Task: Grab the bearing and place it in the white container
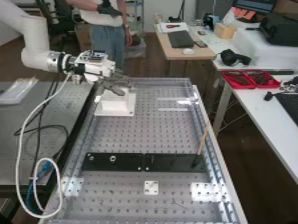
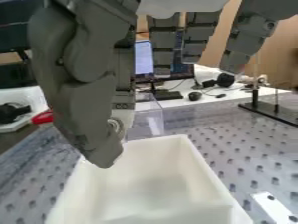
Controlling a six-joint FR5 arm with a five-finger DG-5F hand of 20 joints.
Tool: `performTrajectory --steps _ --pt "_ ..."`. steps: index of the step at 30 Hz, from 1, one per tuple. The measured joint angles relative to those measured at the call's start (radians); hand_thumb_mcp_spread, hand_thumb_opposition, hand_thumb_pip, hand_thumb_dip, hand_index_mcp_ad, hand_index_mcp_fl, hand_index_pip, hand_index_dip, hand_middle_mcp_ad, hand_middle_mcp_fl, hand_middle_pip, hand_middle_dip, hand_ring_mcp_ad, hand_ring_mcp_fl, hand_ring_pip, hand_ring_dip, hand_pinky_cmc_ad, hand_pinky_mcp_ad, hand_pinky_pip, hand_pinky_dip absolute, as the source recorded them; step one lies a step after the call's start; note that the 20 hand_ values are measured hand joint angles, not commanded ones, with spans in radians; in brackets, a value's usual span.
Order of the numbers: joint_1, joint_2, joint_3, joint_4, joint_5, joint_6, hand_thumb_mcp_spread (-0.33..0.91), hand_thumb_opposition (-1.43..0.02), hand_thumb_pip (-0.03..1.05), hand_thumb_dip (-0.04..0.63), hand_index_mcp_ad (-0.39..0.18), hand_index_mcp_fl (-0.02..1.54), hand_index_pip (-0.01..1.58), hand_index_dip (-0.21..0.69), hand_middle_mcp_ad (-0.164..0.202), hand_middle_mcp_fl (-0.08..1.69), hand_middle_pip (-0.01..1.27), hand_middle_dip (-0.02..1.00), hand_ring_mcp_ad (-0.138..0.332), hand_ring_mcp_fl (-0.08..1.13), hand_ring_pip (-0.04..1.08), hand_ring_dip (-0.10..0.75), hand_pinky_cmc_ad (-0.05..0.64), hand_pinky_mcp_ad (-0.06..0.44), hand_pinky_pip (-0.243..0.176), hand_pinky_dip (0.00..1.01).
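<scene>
- One dark grey robotic hand [image 1: 114,84] is above the white container, its thumb and a finger closed together on the small silver ring-shaped bearing [image 2: 118,125].
- Below the bearing we see the open rectangular white plastic container [image 2: 161,155], standing on the grey perforated bench top [image 1: 146,135].
- Nearer to us lies a long black plate [image 1: 169,161], with a thin wooden stick [image 1: 202,140] upright, slightly tilted, at its right end.
</scene>
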Motion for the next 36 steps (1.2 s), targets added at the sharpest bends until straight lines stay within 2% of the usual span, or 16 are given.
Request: performTrajectory --steps 3,9,13,16,18,19,20,23,27,31,36 --pt "-0.01 -0.004 -0.003 0.003 0.016 0.009 0.51 -0.97 0.51 0.347 -0.134 0.33 1.41 0.211 0.082 0.12 0.14 0.19 0.115 0.0 0.1 0.08 0.356 0.278 -0.045 0.18" --pt "-0.026 0.003 -0.009 0.013 0.017 -0.014 0.51 -0.97 0.51 0.347 -0.134 0.33 1.41 0.211 0.082 0.12 0.14 0.19 0.115 0.0 0.1 0.08 0.356 0.278 -0.045 0.18" --pt "-0.032 0.0 -0.007 -0.005 0.003 -0.007 0.51 -0.97 0.51 0.347 -0.134 0.33 1.41 0.211 0.077 0.12 0.14 0.19 0.113 0.0 0.1 0.08 0.356 0.278 -0.045 0.18" --pt "-0.038 -0.01 0.003 -0.038 -0.01 0.012 0.51 -0.96 0.52 0.349 -0.152 0.28 1.34 0.215 0.079 0.12 0.14 0.2 0.113 0.0 0.1 0.08 0.356 0.281 -0.042 0.18" --pt "-0.045 -0.017 0.012 -0.071 -0.024 0.033 0.5 -0.91 0.55 0.349 -0.159 0.12 1.23 0.215 0.079 0.09 0.14 0.2 0.113 0.0 0.1 0.08 0.356 0.281 -0.045 0.18" --pt "-0.051 -0.022 0.018 -0.094 -0.037 0.048 0.49 -0.9 0.56 0.346 -0.159 0.11 1.15 0.213 0.077 0.07 0.14 0.2 0.113 0.0 0.1 0.08 0.356 0.281 -0.045 0.18" --pt "-0.059 -0.025 0.023 -0.109 -0.051 0.059 0.46 -0.88 0.56 0.332 -0.159 0.17 1.06 0.222 0.079 0.06 0.14 0.2 0.113 0.0 0.1 0.08 0.36 0.278 -0.045 0.18" --pt "-0.07 -0.026 0.029 -0.123 -0.069 0.07 0.39 -0.85 0.56 0.314 -0.159 0.05 0.81 0.208 0.082 0.03 0.14 0.2 0.113 0.0 0.1 0.08 0.36 0.278 -0.061 0.19" --pt "-0.086 -0.019 0.033 -0.127 -0.084 0.074 0.35 -0.82 0.56 0.298 -0.157 0.03 0.55 0.209 0.082 0.0 0.13 0.2 0.113 0.0 0.09 0.08 0.36 0.281 -0.063 0.21" --pt "-0.105 0.025 0.037 -0.122 -0.094 0.047 0.32 -0.81 0.56 0.283 -0.157 0.02 0.44 0.209 0.082 0.0 0.13 0.2 0.113 0.0 0.09 0.08 0.36 0.281 -0.079 0.24" --pt "-0.164 0.114 0.06 -0.124 -0.149 -0.034 0.32 -0.77 0.56 0.26 -0.152 0.03 0.3 0.209 0.08 0.0 0.13 0.2 0.117 0.0 0.08 0.08 0.361 0.278 -0.091 0.25"
